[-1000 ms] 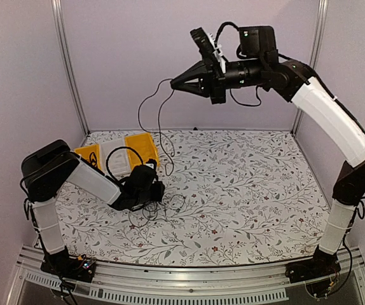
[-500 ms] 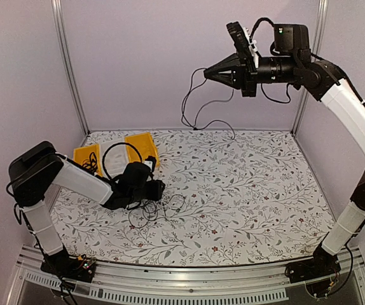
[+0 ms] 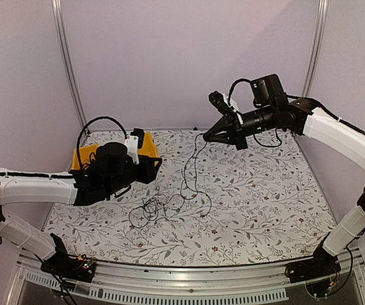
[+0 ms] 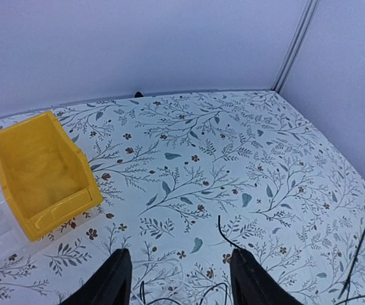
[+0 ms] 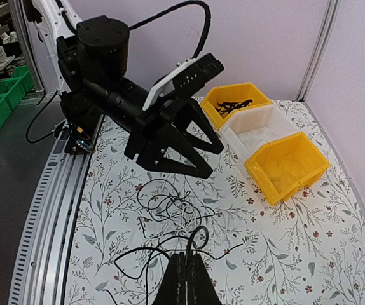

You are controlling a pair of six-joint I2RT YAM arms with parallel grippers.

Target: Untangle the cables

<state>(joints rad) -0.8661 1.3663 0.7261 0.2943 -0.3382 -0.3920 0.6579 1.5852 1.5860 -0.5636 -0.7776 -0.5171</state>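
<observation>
On the left side of the bench (image 3: 265, 210), the left arm (image 3: 36, 189) is stretched out in the air over the floral top, reaching toward the middle. Behind its wrist, a row of bins sits at the back-left corner. The wrist view from the other side shows a yellow bin (image 5: 255, 92) with a few thin black wires (image 5: 230, 105) in it, then a white bin (image 5: 262, 130), then a second yellow bin (image 5: 287, 165) with nothing inside. The left gripper (image 3: 154, 166) sits just in front of the bins, fingers (image 4: 116, 279) spread apart with nothing between them, pointing nearly level out over the tangle. I can't tell if it touches any wire.

Just right of it and nearer the front edge, the cables (image 3: 160, 206) lie on the bench as a loose tangle of thin black loops, centre-left. Two thin runs of wire climb from the tangle up and to the right.

They end at the right gripper (image 3: 206, 135), which is up in the air over the back-middle of the bench. Its fingers are together, clamped on a strand of the cables, and its own camera shows wire looping right at the closed tip. The right arm (image 3: 341, 130) slopes from there out toward the right wall and down to its base at the front-right corner.
</observation>
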